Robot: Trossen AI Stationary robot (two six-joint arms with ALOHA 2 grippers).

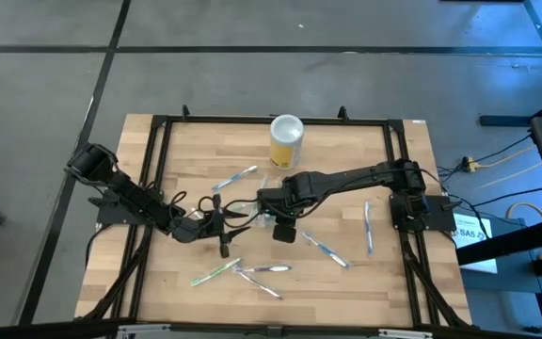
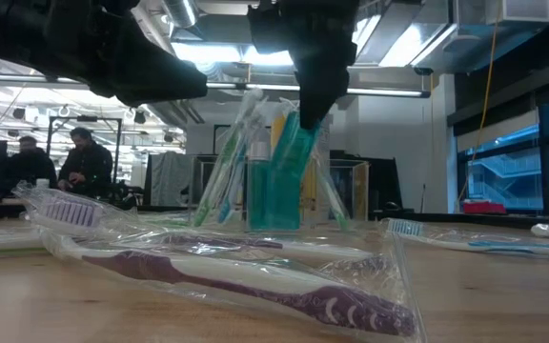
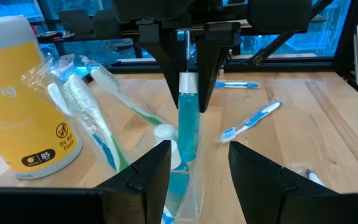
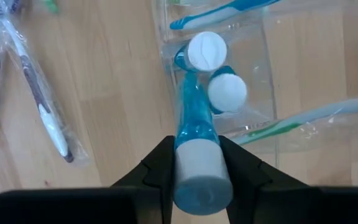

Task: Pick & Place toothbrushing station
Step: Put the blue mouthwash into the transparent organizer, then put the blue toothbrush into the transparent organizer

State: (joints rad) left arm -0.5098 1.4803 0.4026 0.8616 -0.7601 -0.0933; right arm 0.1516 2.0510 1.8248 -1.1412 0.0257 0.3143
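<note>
We see a robotics lab or industrial workshop space. The wooden butcher-block table [image 1: 280, 245] sits in a black metal frame [image 1: 158, 132] on a grey concrete floor [image 1: 45, 104], with cables [image 1: 497, 160] trailing off to one side. In the low view we see exposed ceiling ducts [image 2: 417, 29], bright strip lighting, big windows [image 2: 513, 167], and two people [image 2: 84, 162] seated at workstations far behind.
</note>
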